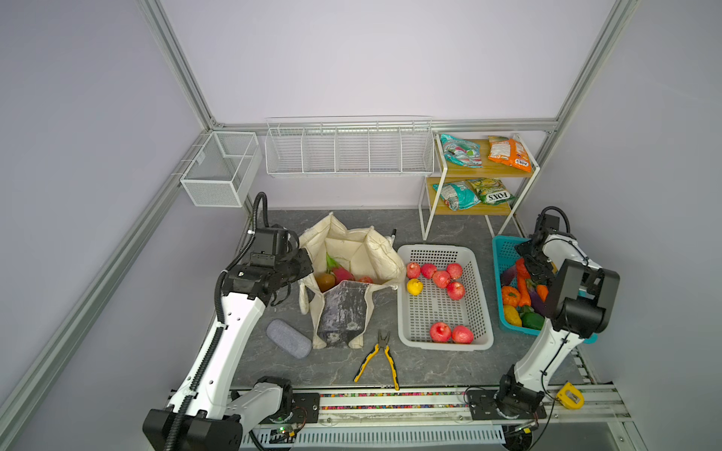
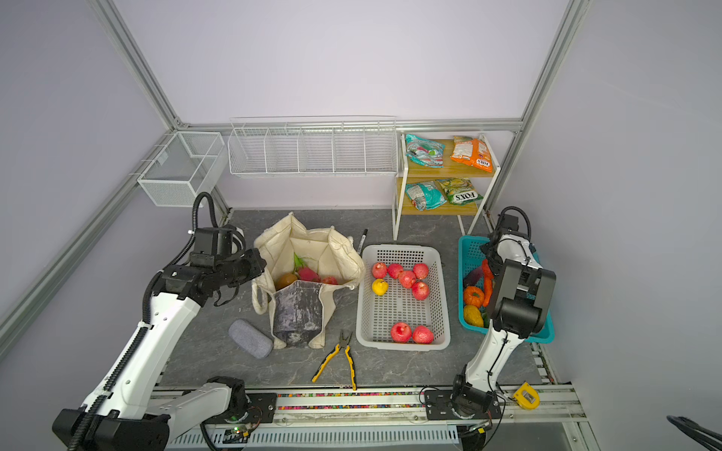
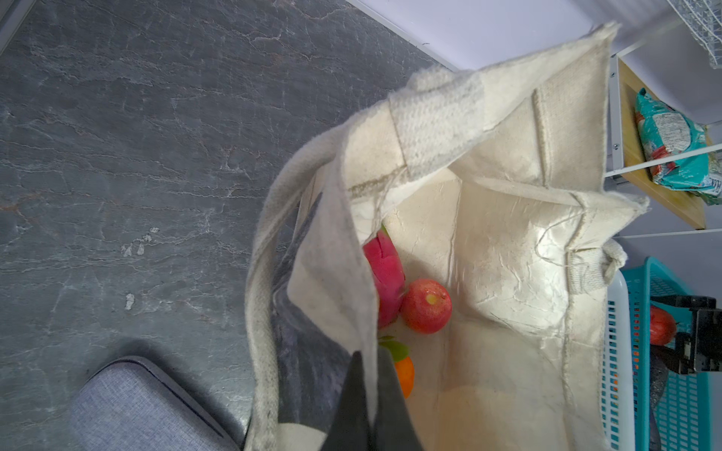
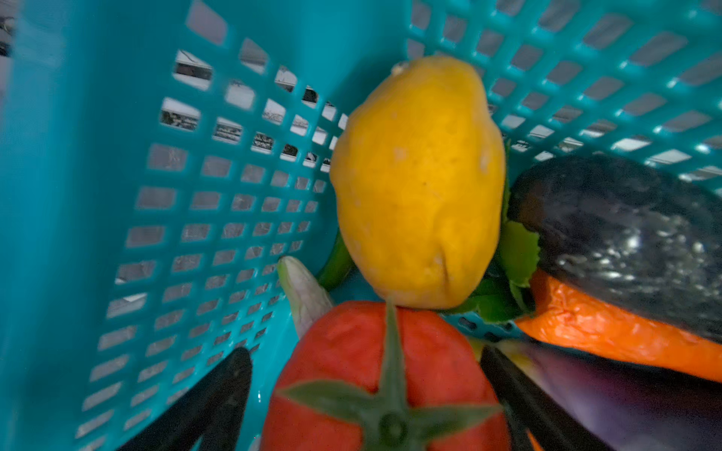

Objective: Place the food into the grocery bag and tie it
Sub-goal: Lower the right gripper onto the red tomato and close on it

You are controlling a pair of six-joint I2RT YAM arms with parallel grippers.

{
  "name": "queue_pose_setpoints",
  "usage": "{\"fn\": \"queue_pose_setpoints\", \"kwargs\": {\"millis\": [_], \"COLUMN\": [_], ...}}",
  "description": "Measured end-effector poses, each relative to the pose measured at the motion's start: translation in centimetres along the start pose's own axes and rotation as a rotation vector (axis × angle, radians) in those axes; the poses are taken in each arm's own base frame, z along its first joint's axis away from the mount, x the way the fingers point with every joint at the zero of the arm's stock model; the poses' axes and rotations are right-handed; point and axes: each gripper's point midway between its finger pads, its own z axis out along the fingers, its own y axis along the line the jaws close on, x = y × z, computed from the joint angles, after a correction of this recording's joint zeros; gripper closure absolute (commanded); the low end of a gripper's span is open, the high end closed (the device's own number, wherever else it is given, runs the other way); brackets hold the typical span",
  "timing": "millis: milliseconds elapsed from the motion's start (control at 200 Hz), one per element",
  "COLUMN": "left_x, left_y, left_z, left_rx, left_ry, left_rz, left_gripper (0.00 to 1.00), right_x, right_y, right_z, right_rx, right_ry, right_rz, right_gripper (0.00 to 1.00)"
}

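Observation:
The grocery bag (image 1: 351, 250) (image 2: 312, 246) stands open at centre left, with a pink dragon fruit (image 3: 385, 273), a red apple (image 3: 426, 306) and an orange (image 3: 404, 375) inside. My left gripper (image 3: 369, 361) (image 1: 308, 269) is shut on the bag's near-left rim, pinching the cream cloth. My right gripper (image 4: 369, 390) (image 1: 533, 269) is down in the teal basket (image 1: 504, 250), open, its fingers either side of a red tomato (image 4: 386, 367) beside a yellow fruit (image 4: 418, 183). Several red apples (image 1: 441, 279) and a yellow pear (image 1: 414, 287) lie in the white basket (image 1: 482, 312). FOX'S packets (image 1: 508, 153) rest on the shelf.
Yellow-handled pliers (image 1: 381, 357) lie in front of the bag and a grey fabric case (image 1: 288, 338) sits at its left. The two-tier shelf (image 1: 429, 211) stands at the back right. White wire baskets (image 1: 347, 156) hang on the back wall. A yellow tape measure (image 1: 569, 395) sits on the front rail.

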Motion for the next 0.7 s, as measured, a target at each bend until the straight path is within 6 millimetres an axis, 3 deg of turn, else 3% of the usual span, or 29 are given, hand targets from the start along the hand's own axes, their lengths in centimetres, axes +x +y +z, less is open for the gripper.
{"fn": "queue_pose_setpoints", "kwargs": {"millis": [495, 700], "left_x": [0.0, 0.0], "left_y": [0.1, 0.0], "left_z": [0.3, 0.3], "left_rx": [-0.005, -0.003], "left_ry": [0.007, 0.004], "left_rz": [0.003, 0.006], "left_gripper": [1.00, 1.00], "right_x": [0.2, 0.5], "right_y": [0.5, -0.4], "right_z": [-0.2, -2.7], "right_rx": [-0.047, -0.077], "right_ry": [0.011, 0.001], "right_rz": [0.010, 0.032], "right_gripper": [0.41, 0.46]}}
